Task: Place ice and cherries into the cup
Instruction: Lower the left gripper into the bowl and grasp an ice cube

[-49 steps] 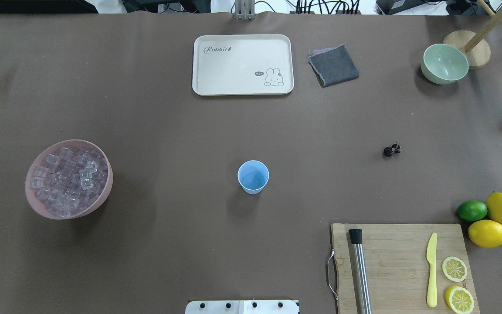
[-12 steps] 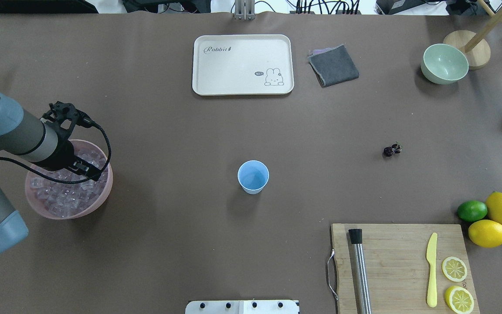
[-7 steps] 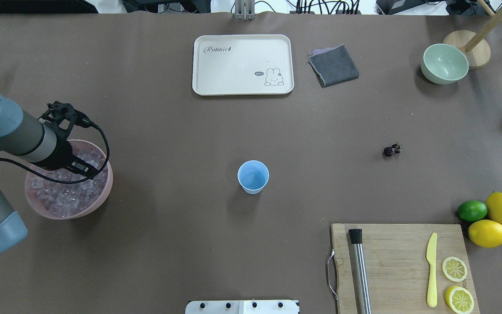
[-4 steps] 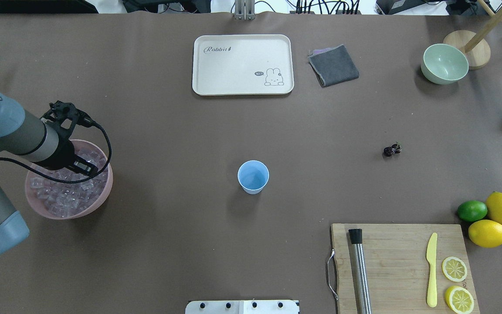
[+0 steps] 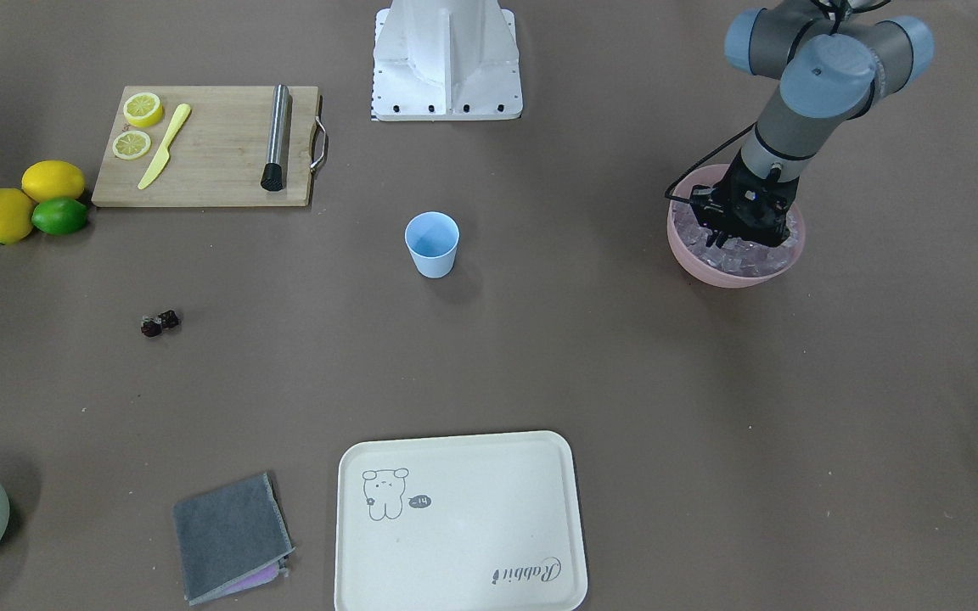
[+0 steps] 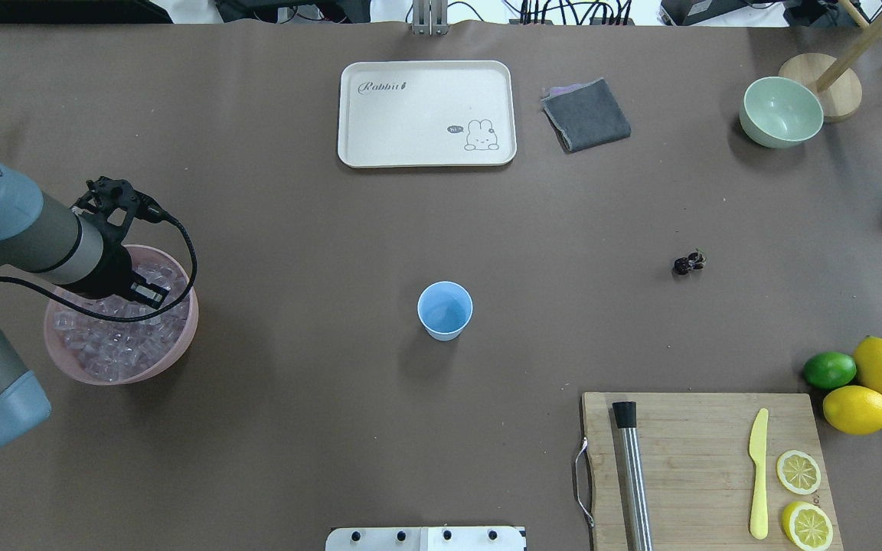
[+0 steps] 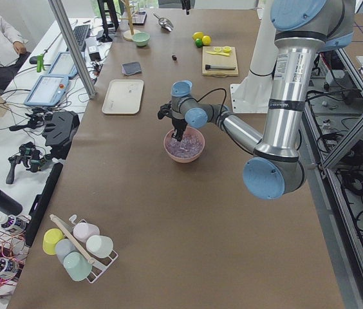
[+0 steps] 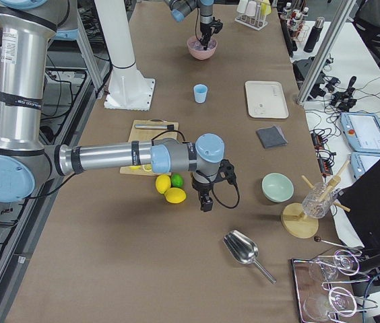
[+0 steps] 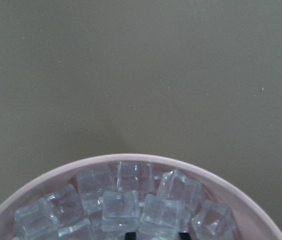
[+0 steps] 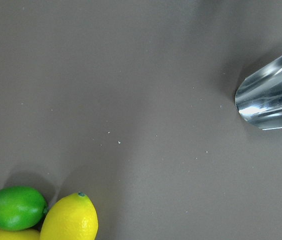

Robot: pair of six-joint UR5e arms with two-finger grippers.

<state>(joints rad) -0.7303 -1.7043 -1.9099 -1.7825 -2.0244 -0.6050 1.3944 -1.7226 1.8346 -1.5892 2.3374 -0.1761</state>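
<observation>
The light blue cup stands upright at mid-table. The dark cherries lie on the table to its right, also seen in the front view. Ice fills the pink bowl at the left. My left gripper reaches down into that bowl. In the left wrist view its fingertips sit close on either side of one ice cube. My right gripper hangs low beside the lemons, far from the cherries. It shows only in the right side view, empty, and I cannot tell whether it is open or closed.
A cream tray, a grey cloth and a pale green bowl sit at the far side. The cutting board holds a steel rod, a yellow knife and lemon slices. Lemons, a lime and a metal scoop lie at the right.
The left arm has come in over the pink bowl. In the last second its gripper has shifted slightly back toward the bowl's far left. Cup and cherries have not moved.
</observation>
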